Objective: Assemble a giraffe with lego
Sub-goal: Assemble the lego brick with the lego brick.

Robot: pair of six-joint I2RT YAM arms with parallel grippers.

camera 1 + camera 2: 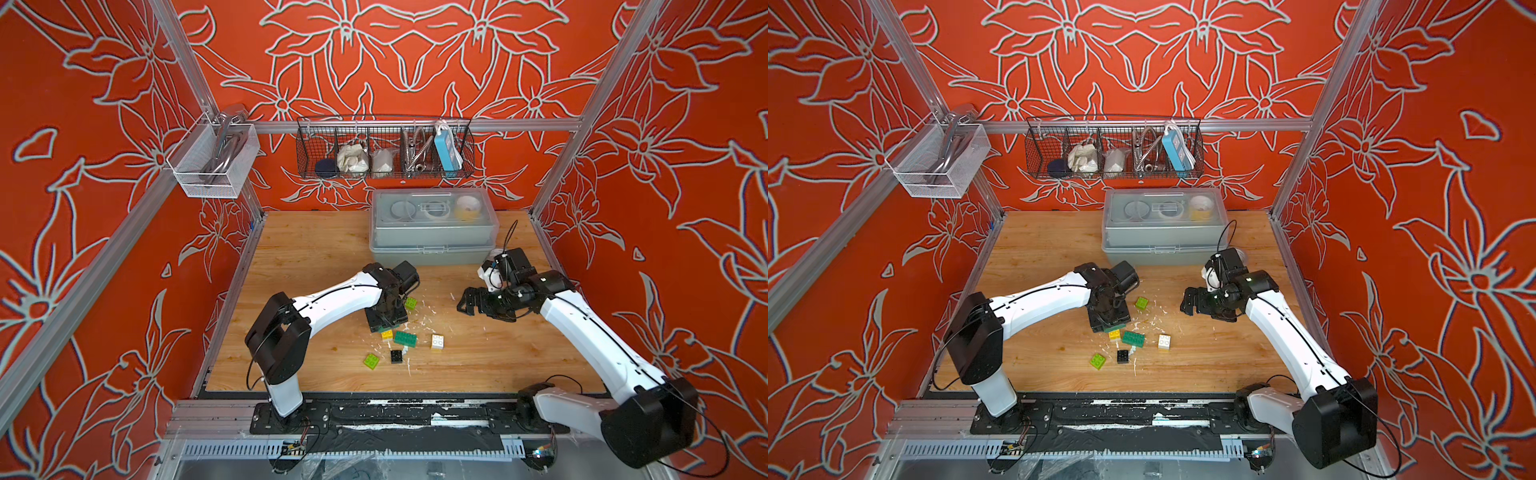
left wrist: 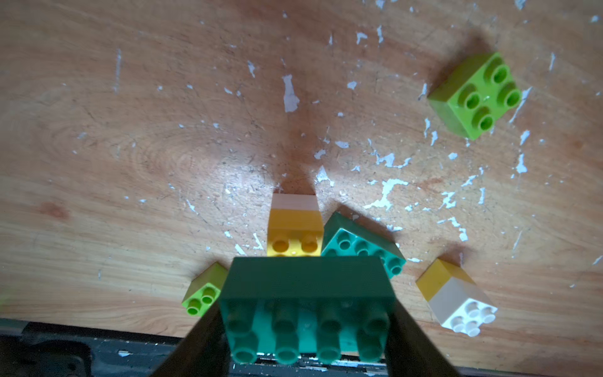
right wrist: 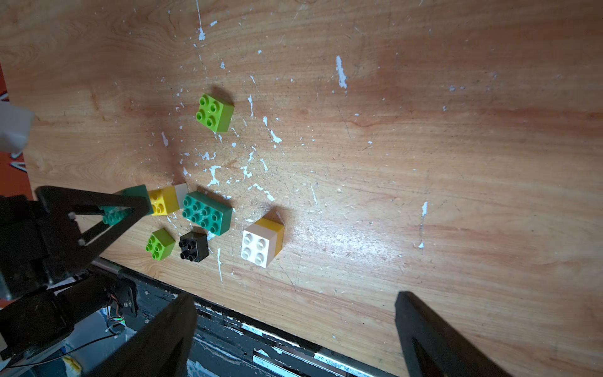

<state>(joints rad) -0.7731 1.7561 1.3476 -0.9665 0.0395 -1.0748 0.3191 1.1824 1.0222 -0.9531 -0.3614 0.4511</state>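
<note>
Left wrist view, mid-build: the left gripper (image 2: pixel 306 303), jaws partway apart, clamps the body brick (image 2: pixel 306 277), long and dark green, by its two short ends, studs up. It hangs low over the first leg (image 2: pixel 293 228), a yellow brick on a white one, upright on the table (image 1: pixel 311 249). The brick's far edge hides the leg's near studs, and I cannot tell whether the two touch.

Taking twelve o'clock as the back wall in a top view, the spare green brick (image 1: pixel 405 338) lies just beside that leg at three o'clock. The second leg (image 1: pixel 437 341), white over yellow, stands farther out on the same line. A black brick (image 1: pixel 396 356) sits at five o'clock, one lime brick (image 1: pixel 371 360) at seven, the other lime brick (image 1: pixel 411 303) at one. The right gripper (image 1: pixel 467 301) hovers at two o'clock, well apart from the pile, jaws spread wide and empty.

Of the animal, only the legs are built. The step in hand looks to be seating the body on the first leg. That calls for squaring one end of the brick over the yellow studs and pressing straight down. The leg is narrow and unbraced, so a skewed push could tip it; the free gripper might steady it.
</note>
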